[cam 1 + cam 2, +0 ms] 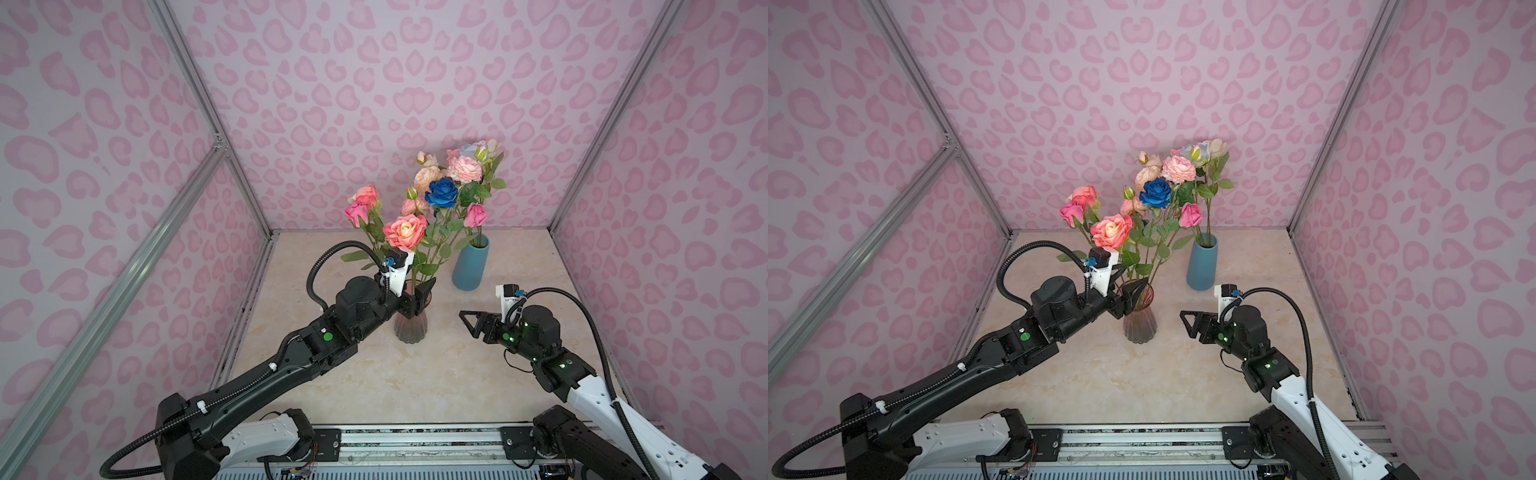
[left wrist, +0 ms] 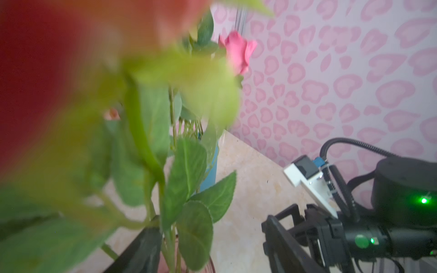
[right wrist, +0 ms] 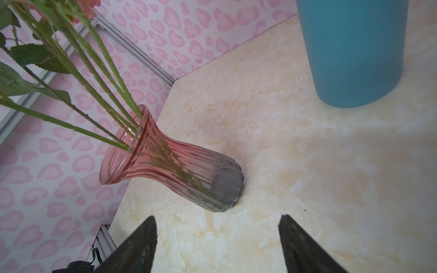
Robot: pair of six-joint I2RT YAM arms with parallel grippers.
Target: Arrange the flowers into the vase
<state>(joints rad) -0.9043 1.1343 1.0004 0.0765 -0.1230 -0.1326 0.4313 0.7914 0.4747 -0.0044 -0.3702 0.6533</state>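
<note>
Flowers in two vases
Left claw [image 1: 424, 295], jaws apart, at glass vase [image 1: 410, 328] mouth among flowers [image 1: 405, 230]; more stand in blue vase [image 1: 469, 270] at 1 o'clock; right claw [image 1: 467, 324], apart, empty, at 3 o'clock. Likely light, springy: grip bare mid-stem.

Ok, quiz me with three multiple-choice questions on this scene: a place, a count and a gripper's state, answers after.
1. Where does the blue vase stand, in both top views, relative to the pink glass vase?
A) farther back and to the right
B) nearer the front rail
C) lying against the left wall
2. How many deep blue roses show?
A) none
B) one
C) three
3. How is the right gripper?
A) shut on a stem
B) shut on the blue vase
C) open, holding nothing
Answers: 1 A, it sits beyond the pink glass vase, rightward. 2 B, only one bloom is blue. 3 C, its jaws stand apart over bare tabletop.
</note>
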